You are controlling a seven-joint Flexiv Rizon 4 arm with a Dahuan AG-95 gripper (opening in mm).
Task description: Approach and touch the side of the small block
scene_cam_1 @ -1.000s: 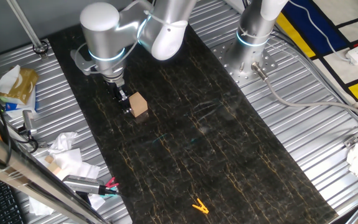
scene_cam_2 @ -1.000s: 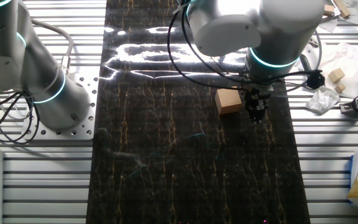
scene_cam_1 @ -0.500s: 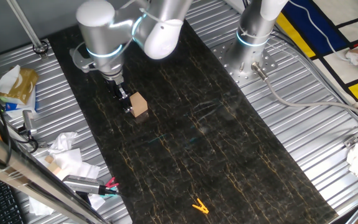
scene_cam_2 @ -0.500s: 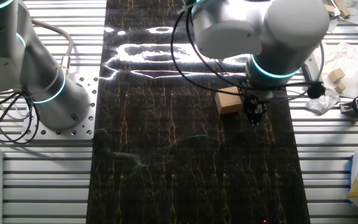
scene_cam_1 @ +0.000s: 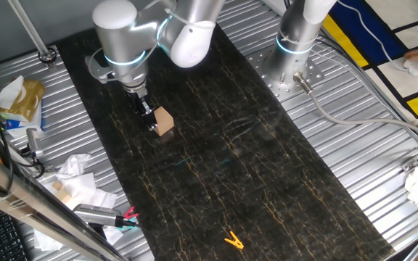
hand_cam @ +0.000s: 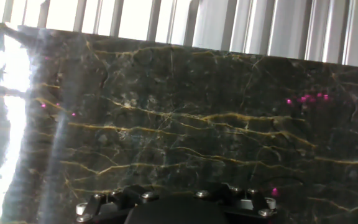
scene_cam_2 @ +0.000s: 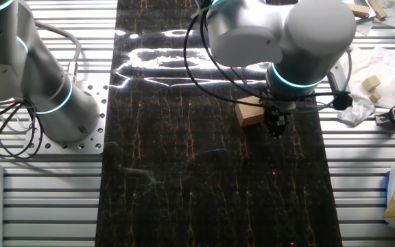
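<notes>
One end effector [scene_cam_1: 147, 116], low over the dark surface [scene_cam_1: 252, 188], presses sideways against the small block [scene_cam_1: 163, 121], presumably for contact; whether it's clenched I cannot tell.

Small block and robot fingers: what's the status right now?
Gripper low beside small block, apparently touching; open or shut unclear. Block flat on dark mat. Nothing between them.

Matt wooden small block [scene_cam_1: 164, 121] sits on glossy gold-veined dark marble mat [scene_cam_1: 267, 196] over ribbed metal table [scene_cam_1: 369, 152].
</notes>
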